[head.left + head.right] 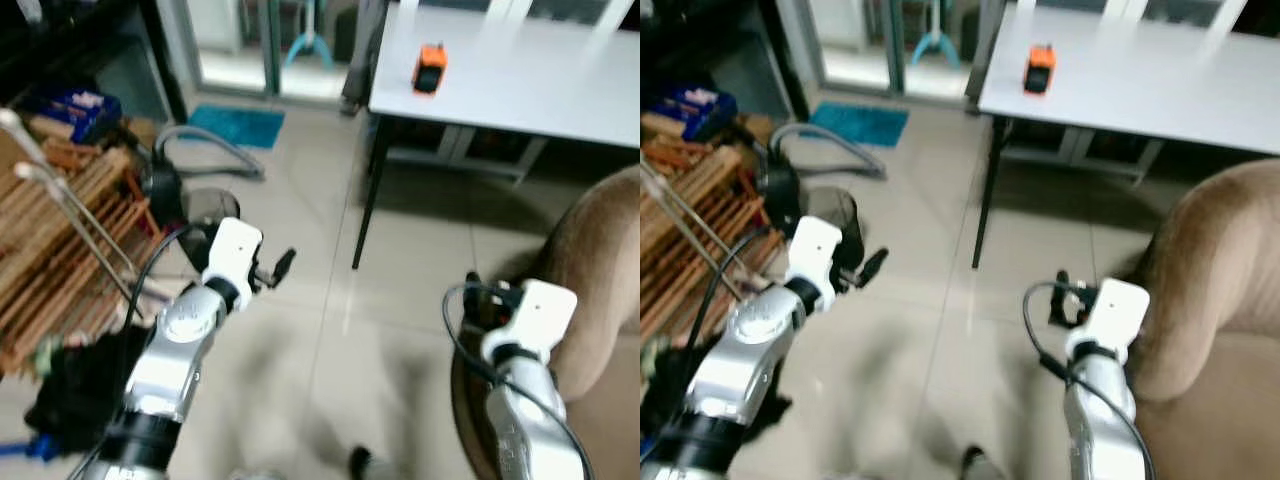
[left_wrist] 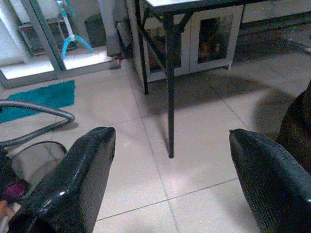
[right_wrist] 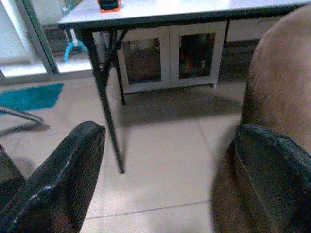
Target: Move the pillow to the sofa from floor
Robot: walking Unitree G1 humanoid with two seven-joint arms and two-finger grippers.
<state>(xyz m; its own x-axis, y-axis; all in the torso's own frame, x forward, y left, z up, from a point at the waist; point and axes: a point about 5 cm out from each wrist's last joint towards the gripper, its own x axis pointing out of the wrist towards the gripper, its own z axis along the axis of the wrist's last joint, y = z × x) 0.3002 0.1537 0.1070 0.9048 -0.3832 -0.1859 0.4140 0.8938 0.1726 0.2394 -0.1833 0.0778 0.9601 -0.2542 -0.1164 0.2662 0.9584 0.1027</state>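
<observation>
At far left, a wooden rack (image 1: 60, 240) leans beside a grey hose (image 1: 210, 150) that curls over the tiled floor (image 1: 300, 250) toward a teal mat (image 1: 237, 125) near the doorway. My left gripper (image 2: 170, 184) hangs above the floor tiles just right of the rack, fingers (image 2: 73, 184) spread wide with nothing between them. Ahead, a white table (image 1: 520, 80) stands on black legs (image 1: 366, 190), with an orange object (image 1: 429, 68) near its left edge and a glass-door cabinet (image 3: 165, 56) behind it. My right gripper (image 3: 170, 179) is held beside the sofa's arm, fingers (image 3: 272, 170) likewise spread and empty. At far right, the brown sofa (image 1: 600, 260) rises from the floor. The pillow cannot be made out on the floor or on the sofa.
</observation>
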